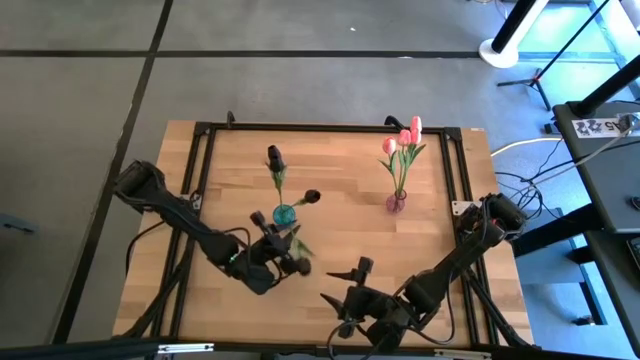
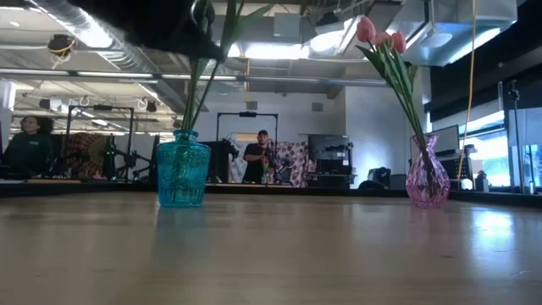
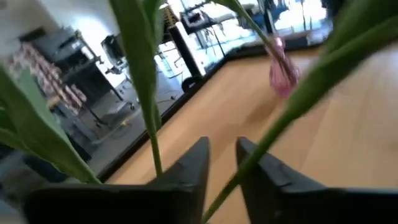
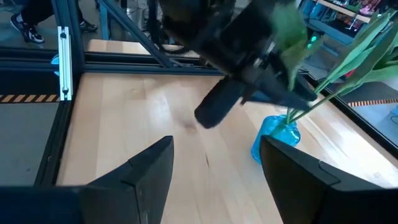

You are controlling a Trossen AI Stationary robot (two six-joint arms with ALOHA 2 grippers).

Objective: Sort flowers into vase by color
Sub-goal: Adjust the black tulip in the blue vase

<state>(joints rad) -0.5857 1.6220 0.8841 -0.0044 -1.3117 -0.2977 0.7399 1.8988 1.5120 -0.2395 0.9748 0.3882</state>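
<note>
A teal vase stands left of the table's middle. Three black-headed tulips rise from it, their green stems running into its mouth. A pink vase farther right holds several pink tulips. My left gripper hovers just near of the teal vase, closing on a green stem. My right gripper waits open by the near edge, touching nothing. My left gripper is closing on a thin green tulip stem between its two fingers. The stem crosses the fingers on a slant and widens into a leaf beyond them. It is above the table. Whether its lower end sits in the teal vase cannot be told.
A black metal frame borders the wooden table. A second stem and leaves stand close beside my left fingers. Bare wood lies between the two vases and in front of the pink one. People are in the room beyond the table.
</note>
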